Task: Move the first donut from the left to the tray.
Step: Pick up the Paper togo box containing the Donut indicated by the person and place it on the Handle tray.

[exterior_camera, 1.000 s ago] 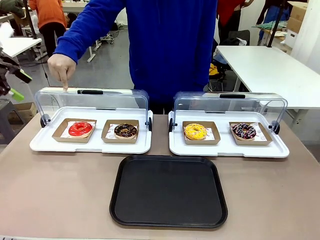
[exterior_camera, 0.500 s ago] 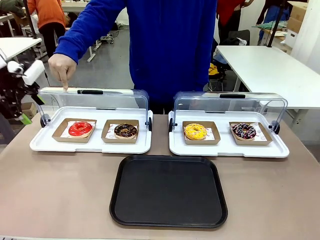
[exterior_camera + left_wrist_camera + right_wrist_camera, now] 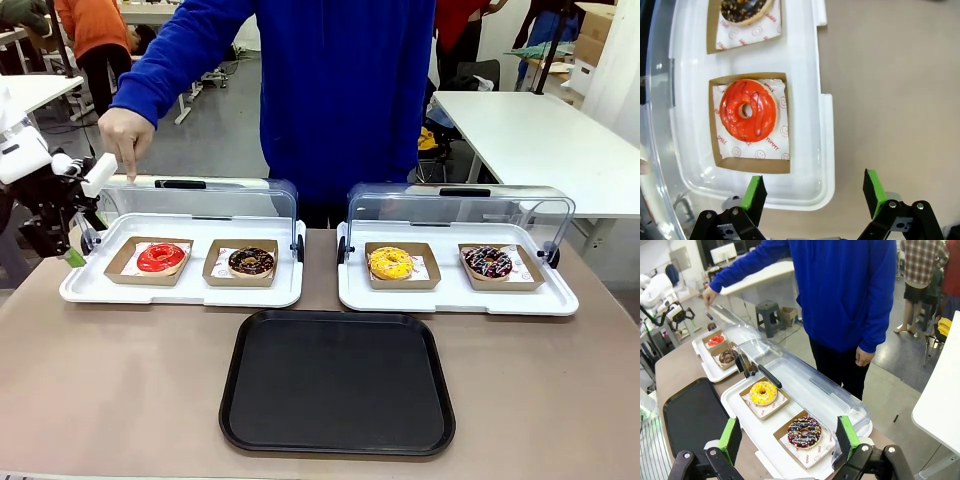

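Hovering spread left end effector (image 3: pixel 813 181) near red donut (image 3: pixel 747 110) on "SMILE"/"YUMMY" paper (image 3: pixel 778 146).

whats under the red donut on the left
The red donut sits on white printed paper lining a small brown cardboard tray, which rests in a white tray. The paper directly beneath the donut is covered.

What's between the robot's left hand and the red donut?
Left wrist view: between the left hand and the red donut lie the white tray's rim and the cardboard tray's wall.
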Controlling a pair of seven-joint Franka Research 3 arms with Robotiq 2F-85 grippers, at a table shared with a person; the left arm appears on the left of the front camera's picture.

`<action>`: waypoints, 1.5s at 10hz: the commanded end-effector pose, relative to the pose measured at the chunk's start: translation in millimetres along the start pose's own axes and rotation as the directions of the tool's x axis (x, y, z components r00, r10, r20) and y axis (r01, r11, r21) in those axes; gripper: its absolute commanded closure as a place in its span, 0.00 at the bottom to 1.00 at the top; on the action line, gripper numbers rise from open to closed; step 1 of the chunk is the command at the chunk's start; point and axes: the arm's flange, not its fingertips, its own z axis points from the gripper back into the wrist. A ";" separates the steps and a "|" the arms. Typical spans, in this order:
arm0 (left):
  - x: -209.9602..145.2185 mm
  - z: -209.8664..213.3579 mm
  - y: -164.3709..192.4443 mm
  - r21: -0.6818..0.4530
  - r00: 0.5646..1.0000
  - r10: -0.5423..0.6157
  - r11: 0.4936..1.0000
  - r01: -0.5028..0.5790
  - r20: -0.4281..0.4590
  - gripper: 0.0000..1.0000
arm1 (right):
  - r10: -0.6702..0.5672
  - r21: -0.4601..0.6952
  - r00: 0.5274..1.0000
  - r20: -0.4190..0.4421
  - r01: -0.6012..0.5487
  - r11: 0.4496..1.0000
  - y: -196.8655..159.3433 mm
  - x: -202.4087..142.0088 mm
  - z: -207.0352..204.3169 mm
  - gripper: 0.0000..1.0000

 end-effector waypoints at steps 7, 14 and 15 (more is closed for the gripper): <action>19.0 -29.3 6.5 0.004 0.997 -0.032 0.999 0.032 -0.070 0.00 | 0.006 0.004 1.000 0.008 -0.006 1.000 0.6 1.0 -0.8 0.00; 11.5 -76.4 24.8 0.045 0.983 0.014 0.999 -0.006 -0.184 0.00 | 0.006 0.004 1.000 0.008 -0.006 1.000 0.6 1.0 -0.8 0.00; 8.1 -80.7 27.4 0.044 0.983 0.013 0.999 -0.005 -0.181 0.00 | 0.006 0.004 1.000 0.008 -0.006 1.000 0.6 1.0 -0.8 0.00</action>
